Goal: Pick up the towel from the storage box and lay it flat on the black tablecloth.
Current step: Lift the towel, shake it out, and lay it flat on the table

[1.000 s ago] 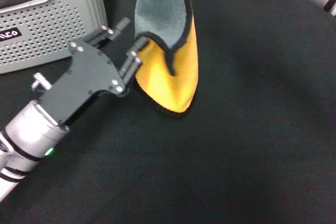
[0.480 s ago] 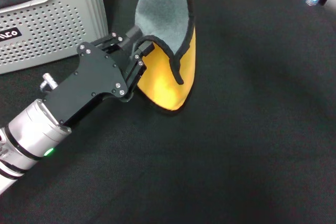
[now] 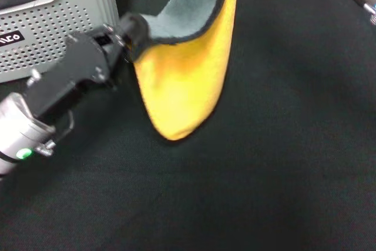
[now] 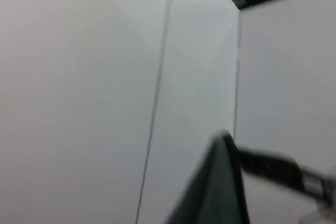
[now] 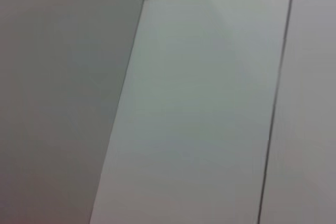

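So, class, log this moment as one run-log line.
left gripper: shut on towel | towel: hanging above black tablecloth | storage box: behind-left | right gripper: not in view

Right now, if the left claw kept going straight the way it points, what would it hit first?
The towel: the left claw points right into its hanging edge and already looks in contact, though depth is unclear.

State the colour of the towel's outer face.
Bright yellow-orange on the towel; head view shows it best.

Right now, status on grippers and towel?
Left gripper shut on towel edge. Towel hanging over black tablecloth, not flat yet. Right gripper out of view. Storage box behind, nothing blocking.
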Available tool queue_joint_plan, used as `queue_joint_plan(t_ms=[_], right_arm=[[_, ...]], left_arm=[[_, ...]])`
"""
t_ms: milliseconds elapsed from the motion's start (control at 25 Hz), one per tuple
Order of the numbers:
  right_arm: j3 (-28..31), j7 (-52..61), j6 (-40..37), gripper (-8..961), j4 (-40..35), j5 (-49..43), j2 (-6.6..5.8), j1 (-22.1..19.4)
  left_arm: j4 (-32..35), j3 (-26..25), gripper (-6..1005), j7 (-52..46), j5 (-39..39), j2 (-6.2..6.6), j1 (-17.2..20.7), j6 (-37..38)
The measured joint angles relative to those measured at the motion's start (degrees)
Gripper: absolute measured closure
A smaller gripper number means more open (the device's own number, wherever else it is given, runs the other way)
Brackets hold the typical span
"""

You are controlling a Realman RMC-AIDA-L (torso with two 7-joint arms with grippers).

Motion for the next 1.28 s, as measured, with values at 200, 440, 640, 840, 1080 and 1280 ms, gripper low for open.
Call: queue_joint_plan(t_ms=[200,440,640,840,1080,1280], right_arm=[[2.1,2.6,-5.1,947,3.5,0.0,-0.27,-2.1],[5.8,8.0,-16.3,946,8.7,-0.3,-1.24,-5.1],[11.0,10.3,-36.5,946,16.1,-2.4,-2.58,-7.4],[18.2,12.4,-58.9,946,25.0,-4.6,-2.97,-7.7],[20.2,13.9,-69.8,946,29.1,-12.3,-3.20,-7.8],[23.5,14.6,-83.3,947,32.1,-14.8,-3.37,-6.4]], left_arm=[[4.0,-0.1,987,-13.3,-2.6,1.34,0.9,1.9],[9.7,-0.1,986,-29.0,-4.0,3.61,0.8,2.6],[16.7,0.2,986,-39.8,-3.4,6.94,0.6,4.1],[19.5,0.6,985,-47.8,-0.2,11.28,-0.3,9.0],[21.2,0.6,985,-52.3,9.4,13.20,-2.2,11.9],[25.6,3.3,984,-58.6,11.3,16.33,-3.7,14.2]])
